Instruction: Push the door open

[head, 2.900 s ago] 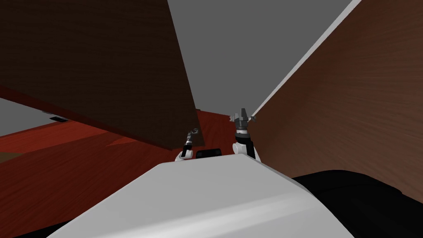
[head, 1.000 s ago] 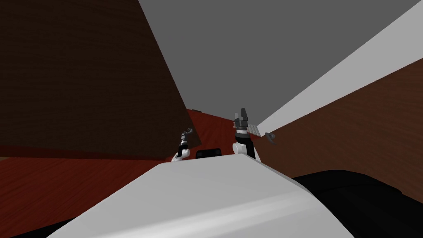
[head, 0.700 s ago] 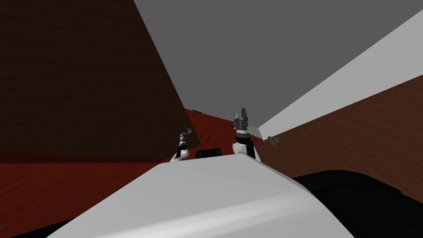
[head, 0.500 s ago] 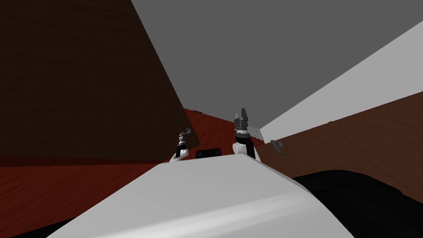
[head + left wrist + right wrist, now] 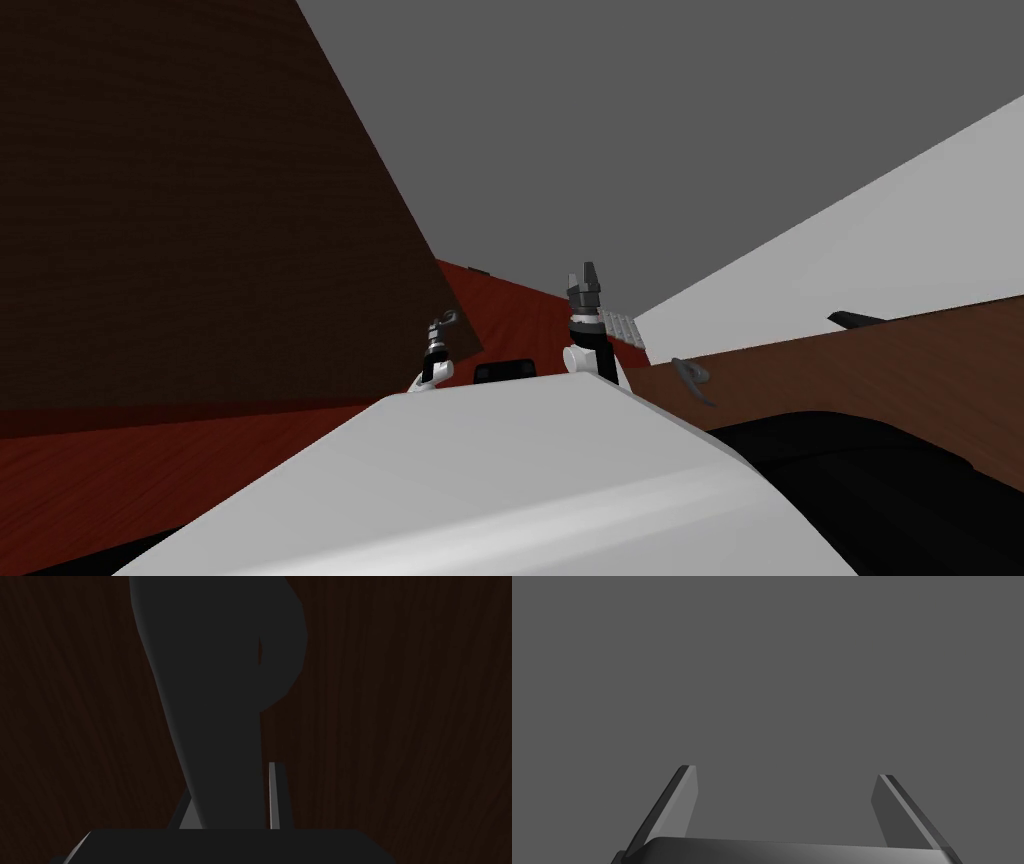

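A dark brown door leaf (image 5: 200, 200) fills the left of the head view. My left gripper (image 5: 441, 328) is at its near edge, shut on the dark grey lever handle (image 5: 220, 676). In the left wrist view one finger (image 5: 278, 796) presses the handle's side, and the other is mostly hidden behind the handle, with dark wood (image 5: 400, 701) behind. My right gripper (image 5: 586, 278) is raised and open (image 5: 784, 776) with nothing between its fingers, facing a grey wall (image 5: 620, 130). A second brown panel (image 5: 900, 370) with its own lever handle (image 5: 690, 374) lies low at the right.
Red-brown floor (image 5: 150, 470) runs under the left door and on between the two panels. A white wall (image 5: 860, 255) rises above the right panel. A small light grey ridged thing (image 5: 622, 328) lies on the floor beside my right arm.
The whole head view has turned. The left door's edge has slid leftward, the right panel with its handle has sunk lower and rightward, and more grey and white wall shows. The right gripper keeps its place, but the left has shifted a little leftward with the door's edge.
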Tool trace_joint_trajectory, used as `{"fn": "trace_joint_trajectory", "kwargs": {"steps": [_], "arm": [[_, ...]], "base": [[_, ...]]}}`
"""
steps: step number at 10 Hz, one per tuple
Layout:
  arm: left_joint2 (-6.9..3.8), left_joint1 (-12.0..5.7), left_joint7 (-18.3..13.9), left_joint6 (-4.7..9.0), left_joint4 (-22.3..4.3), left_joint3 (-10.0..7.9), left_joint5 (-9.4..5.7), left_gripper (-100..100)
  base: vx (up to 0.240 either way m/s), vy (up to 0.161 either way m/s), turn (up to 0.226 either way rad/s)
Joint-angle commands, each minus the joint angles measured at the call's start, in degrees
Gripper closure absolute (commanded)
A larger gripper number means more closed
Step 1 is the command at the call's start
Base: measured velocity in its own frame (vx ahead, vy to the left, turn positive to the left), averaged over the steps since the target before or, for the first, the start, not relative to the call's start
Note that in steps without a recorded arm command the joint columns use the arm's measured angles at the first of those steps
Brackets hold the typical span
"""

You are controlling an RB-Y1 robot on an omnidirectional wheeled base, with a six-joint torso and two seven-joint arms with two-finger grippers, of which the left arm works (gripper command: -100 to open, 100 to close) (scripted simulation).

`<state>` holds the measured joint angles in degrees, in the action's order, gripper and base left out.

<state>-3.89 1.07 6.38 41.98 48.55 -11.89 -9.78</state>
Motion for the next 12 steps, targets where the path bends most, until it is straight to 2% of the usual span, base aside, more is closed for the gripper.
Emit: {"fn": "trace_joint_trajectory", "kwargs": {"steps": [1,4,9,10,11,12], "arm": [[-0.12,-0.31,0.49,0.72,-0.45,-1.70,-0.74,100],[0.65,-0.36,0.99,0.79,-0.55,-3.45,-1.63,100],[2.68,-0.44,1.71,0.87,-0.69,-5.93,-2.89,100],[1.95,0.12,1.63,1.07,-0.85,-6.29,-2.98,100],[1.28,0.22,1.95,1.13,-0.77,-7.40,-3.61,100],[1.11,0.23,2.11,1.14,-0.74,-7.84,-3.88,100]], "base": [[0.230,-0.092,0.102],[0.204,-0.056,0.082],[0.186,-0.041,0.068],[0.059,0.001,0.045],[0.126,-0.001,0.047],[0.203,-0.024,0.049]]}}
